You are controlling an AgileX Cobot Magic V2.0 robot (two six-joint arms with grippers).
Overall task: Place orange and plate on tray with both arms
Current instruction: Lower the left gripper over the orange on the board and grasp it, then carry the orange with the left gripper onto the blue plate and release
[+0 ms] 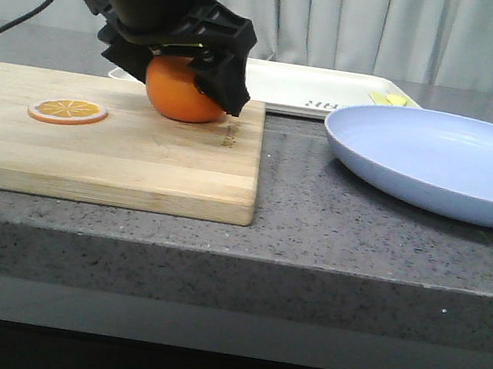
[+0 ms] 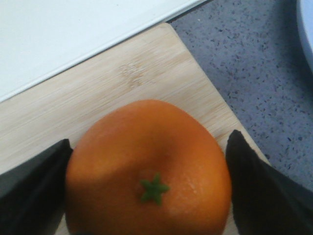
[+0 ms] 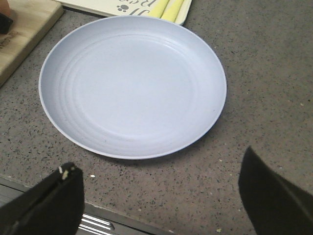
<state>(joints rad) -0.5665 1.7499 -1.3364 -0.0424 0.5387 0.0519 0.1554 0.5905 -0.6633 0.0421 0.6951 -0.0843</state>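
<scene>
The orange (image 1: 181, 97) sits at the back right corner of the wooden cutting board (image 1: 104, 151). My left gripper (image 1: 183, 82) comes down over it, and in the left wrist view its black fingers (image 2: 254, 186) press both sides of the orange (image 2: 146, 161), stem dimple up. The lavender-blue plate (image 1: 443, 162) lies on the grey counter to the right. My right gripper (image 3: 164, 196) is open and empty over the counter's front edge, just short of the plate (image 3: 132, 83). The off-white tray (image 1: 306, 87) lies behind the board and the plate.
A flat orange slice (image 1: 68, 110) lies on the left of the cutting board. Yellow pieces (image 1: 389, 99) sit at the tray's right end, near its dark lettering (image 3: 128, 9). The counter's front edge runs just below my right gripper.
</scene>
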